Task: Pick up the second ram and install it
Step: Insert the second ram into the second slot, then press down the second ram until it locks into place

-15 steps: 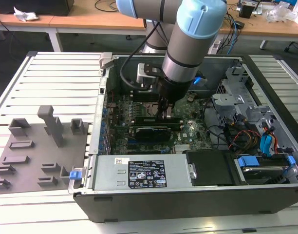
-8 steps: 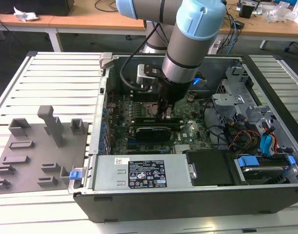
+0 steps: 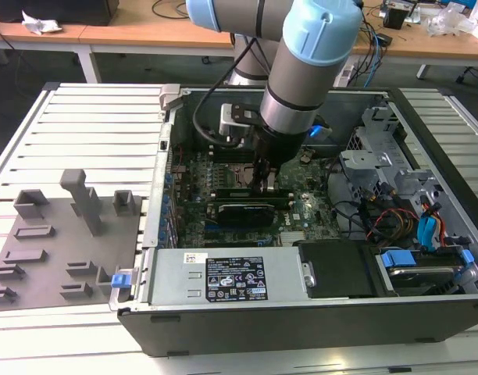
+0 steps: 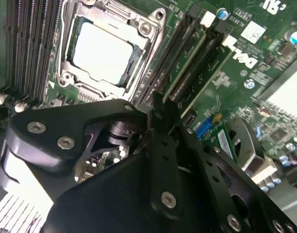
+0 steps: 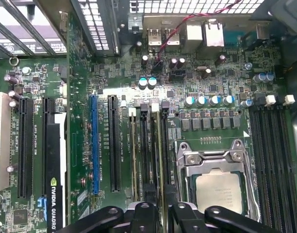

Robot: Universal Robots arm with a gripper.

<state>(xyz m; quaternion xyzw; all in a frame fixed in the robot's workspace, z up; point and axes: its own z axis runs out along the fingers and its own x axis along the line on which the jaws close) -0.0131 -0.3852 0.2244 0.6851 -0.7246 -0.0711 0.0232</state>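
My gripper (image 3: pixel 266 183) reaches down into the open computer case (image 3: pixel 169 156), over the memory slots beside the processor socket (image 5: pixel 217 187). The second ram (image 5: pixel 158 145) is a thin green strip standing on edge in a white-latched slot. In the first wrist view it runs straight into the narrow gap between my black fingers (image 5: pixel 141 216), and the gripper (image 5: pixel 160 216) is slightly open and opening. In the second wrist view the gripper (image 4: pixel 160 109) meets the end of that strip (image 4: pixel 189 60). Another green strip (image 5: pixel 134 155) sits in the slot one over, farther from the socket.
A black graphics card (image 3: pixel 243 211) lies just in front of the slots. Drive cages (image 3: pixel 395 180) and coloured cables (image 3: pixel 403 223) fill the exterior view's right side of the case. The power supply (image 3: pixel 231 277) lines the near wall. A grey fixture plate (image 3: pixel 59 234) lies outside on the exterior view's left.
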